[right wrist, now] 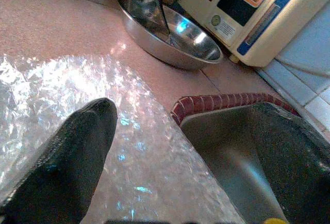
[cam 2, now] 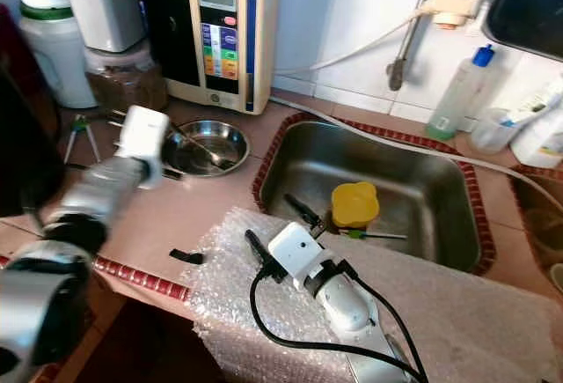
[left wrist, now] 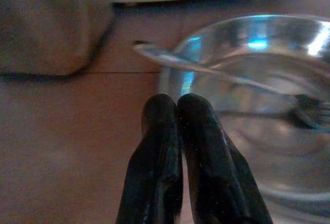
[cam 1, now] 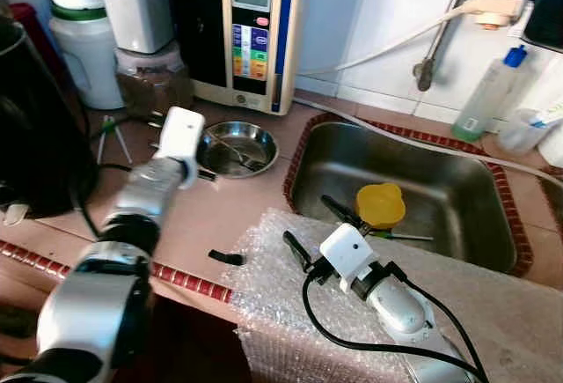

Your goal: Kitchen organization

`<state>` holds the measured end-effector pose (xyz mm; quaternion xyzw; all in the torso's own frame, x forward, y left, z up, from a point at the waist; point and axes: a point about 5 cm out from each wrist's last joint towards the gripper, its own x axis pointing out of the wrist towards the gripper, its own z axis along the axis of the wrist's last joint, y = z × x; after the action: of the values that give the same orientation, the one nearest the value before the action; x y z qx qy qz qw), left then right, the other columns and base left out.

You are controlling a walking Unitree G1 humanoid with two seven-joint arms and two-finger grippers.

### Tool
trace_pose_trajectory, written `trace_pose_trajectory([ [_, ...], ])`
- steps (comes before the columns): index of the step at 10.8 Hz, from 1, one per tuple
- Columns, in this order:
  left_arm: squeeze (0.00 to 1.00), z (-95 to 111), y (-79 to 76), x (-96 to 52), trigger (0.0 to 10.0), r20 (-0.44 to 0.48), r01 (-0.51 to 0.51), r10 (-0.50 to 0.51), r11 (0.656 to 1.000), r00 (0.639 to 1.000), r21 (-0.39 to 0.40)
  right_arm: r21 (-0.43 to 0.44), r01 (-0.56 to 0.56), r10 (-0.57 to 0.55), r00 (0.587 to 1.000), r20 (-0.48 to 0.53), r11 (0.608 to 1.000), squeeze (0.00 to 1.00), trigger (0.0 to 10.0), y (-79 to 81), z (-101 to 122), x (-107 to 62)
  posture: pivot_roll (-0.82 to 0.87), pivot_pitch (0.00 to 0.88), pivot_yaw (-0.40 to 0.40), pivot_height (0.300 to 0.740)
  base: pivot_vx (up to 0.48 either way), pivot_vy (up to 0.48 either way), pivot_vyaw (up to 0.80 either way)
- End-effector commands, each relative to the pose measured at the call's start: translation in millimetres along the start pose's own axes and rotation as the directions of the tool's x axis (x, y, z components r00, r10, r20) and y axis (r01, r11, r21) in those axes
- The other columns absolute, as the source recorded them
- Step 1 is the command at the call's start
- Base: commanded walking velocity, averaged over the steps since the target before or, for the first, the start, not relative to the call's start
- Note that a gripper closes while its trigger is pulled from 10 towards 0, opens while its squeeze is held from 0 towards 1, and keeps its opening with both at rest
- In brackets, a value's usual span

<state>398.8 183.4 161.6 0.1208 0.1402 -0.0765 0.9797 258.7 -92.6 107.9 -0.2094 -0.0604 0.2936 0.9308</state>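
Left gripper [left wrist: 178, 103] at rim of steel bowl [cam 1: 236, 147], jaws pressed together. Should spread before taking fork [left wrist: 206, 69]. Right gripper [cam 1: 318, 224] over bubble wrap [cam 1: 273, 286], jaws spread.

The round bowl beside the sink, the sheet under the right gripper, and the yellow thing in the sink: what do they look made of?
Bowl: polished metal, likely stainless steel, with mirror-like reflections.
Sheet: clear bubble wrap, showing a dimpled, glinting plastic surface.
Yellow thing: matte, opaque, probably plastic; its exact kind is unclear.
Sink: brushed metal with a duller sheen.
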Motion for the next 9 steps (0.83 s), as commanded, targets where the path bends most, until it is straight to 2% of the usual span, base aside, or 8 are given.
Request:
trace_pose_trajectory([
  [1, 0.00, 0.5, -2.3, -1.7, 10.0, 0.002, 0.034, -0.034, 0.999, 0.999, 0.033, -0.012, 0.012, -0.012, 1.000, 0.001, 1.000, 1.00, 10.0, -4.8, -0.8, 0.9, 0.16, 0.000, -0.043, 0.740, 0.000, 0.000, 0.00],
  [2, 0.00, -0.2, 1.1, -7.5, 10.0, 0.010, 0.058, -0.058, 0.996, 0.998, 0.066, -0.012, 0.012, -0.012, 1.000, 0.002, 1.000, 1.00, 10.0, -5.3, -1.3, 1.9, 0.17, 0.000, -0.046, 0.740, 0.000, 0.000, 0.00],
  [4, 0.00, -6.7, 1.5, -14.5, 10.0, 0.011, 0.081, -0.082, 0.994, 0.997, 0.068, -0.016, 0.013, -0.013, 1.000, 0.005, 1.000, 1.00, 10.0, -7.0, -1.0, 4.7, 0.17, 0.000, -0.051, 0.740, 0.000, 0.000, 0.00],
  [5, 0.00, 12.8, -2.6, -13.8, 10.0, 0.150, 0.040, -0.036, 0.999, 0.988, -0.021, -0.023, 0.008, -0.008, 1.000, 0.008, 1.000, 1.00, 10.0, -7.6, -1.2, 6.0, 0.18, 0.000, -0.054, 0.740, 0.000, 0.000, 0.00],
  [7, 0.00, 33.3, -21.3, -15.3, 10.0, 0.229, 0.074, -0.067, 0.997, 0.971, -0.018, -0.028, 0.006, -0.006, 1.000, 0.009, 1.000, 1.00, 10.0, -8.0, -1.9, 6.4, 0.17, 0.000, -0.056, 0.740, 0.000, 0.000, 0.00],
  [9, 0.00, 23.2, -46.7, -11.5, 10.0, 0.169, 0.159, -0.165, 0.986, 0.972, 0.051, -0.036, 0.005, -0.004, 1.000, 0.007, 0.999, 1.00, 10.0, -8.4, -2.2, 5.1, 0.15, 0.000, -0.054, 0.740, 0.000, 0.000, 0.00],
])
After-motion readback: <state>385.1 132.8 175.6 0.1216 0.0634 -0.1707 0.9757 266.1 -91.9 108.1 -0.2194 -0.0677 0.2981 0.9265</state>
